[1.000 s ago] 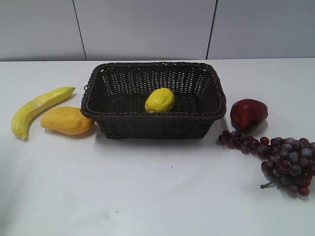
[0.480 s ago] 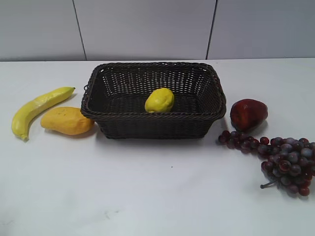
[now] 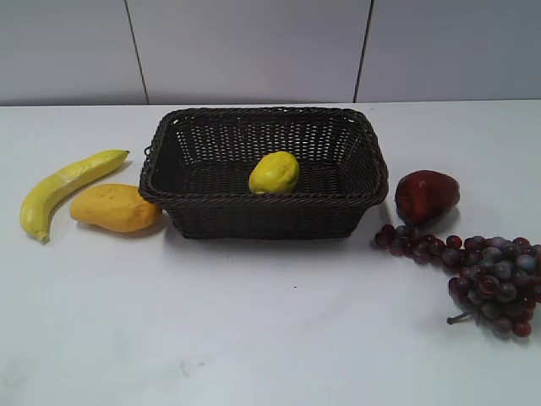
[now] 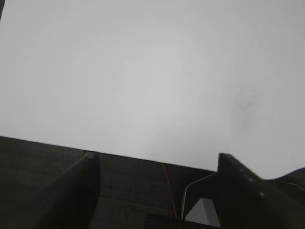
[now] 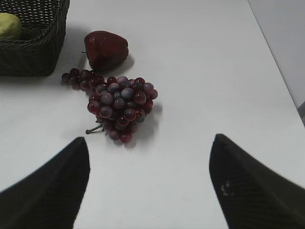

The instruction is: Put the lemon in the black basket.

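Note:
The lemon (image 3: pixel 274 172) lies inside the black basket (image 3: pixel 211 127), near its front wall; it also shows in the right wrist view (image 5: pixel 8 26) inside the basket (image 5: pixel 38 52). Neither arm appears in the exterior view. My left gripper (image 4: pixel 157 160) is open and empty over the table's near edge. My right gripper (image 5: pixel 150 140) is open and empty above bare table, short of the grapes and well right of the basket.
A yellow banana (image 3: pixel 63 186) and an orange-yellow mango (image 3: pixel 114 208) lie left of the basket. A dark red apple (image 3: pixel 427 196) (image 5: pixel 106 49) and a bunch of purple grapes (image 3: pixel 486 275) (image 5: pixel 116 102) lie to its right. The table (image 3: pixel 254 321) is white.

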Robot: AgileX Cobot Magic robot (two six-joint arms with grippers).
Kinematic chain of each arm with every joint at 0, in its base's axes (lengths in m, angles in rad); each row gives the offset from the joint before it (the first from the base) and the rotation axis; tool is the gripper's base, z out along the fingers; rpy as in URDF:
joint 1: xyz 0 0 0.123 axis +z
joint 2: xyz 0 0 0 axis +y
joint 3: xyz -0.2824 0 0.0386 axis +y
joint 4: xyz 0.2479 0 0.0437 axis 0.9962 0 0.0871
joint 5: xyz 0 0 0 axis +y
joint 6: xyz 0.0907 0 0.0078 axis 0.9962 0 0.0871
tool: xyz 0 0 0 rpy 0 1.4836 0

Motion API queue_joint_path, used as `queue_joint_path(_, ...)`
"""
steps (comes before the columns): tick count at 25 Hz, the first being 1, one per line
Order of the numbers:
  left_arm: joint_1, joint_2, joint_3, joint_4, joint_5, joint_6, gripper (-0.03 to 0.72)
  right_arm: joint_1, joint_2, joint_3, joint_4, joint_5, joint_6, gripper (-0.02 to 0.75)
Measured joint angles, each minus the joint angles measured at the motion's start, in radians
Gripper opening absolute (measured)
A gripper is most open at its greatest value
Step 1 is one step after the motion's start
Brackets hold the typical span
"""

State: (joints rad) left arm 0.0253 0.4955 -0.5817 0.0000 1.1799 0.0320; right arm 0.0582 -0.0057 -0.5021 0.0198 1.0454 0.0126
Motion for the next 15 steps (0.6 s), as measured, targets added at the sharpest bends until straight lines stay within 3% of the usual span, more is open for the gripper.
queue_joint_path(5, 0.000, -0.157, 0.069, -0.005, -0.083, 0.000, 0.563, 0.000, 0.000, 0.000, 0.000, 0.000, 0.000, 0.592)
queue_joint_path(15, 0.000, -0.406, 0.080, -0.006, -0.103, 0.000, 0.563, 0.000, 0.000, 0.000, 0.000, 0.000, 0.000, 0.591)
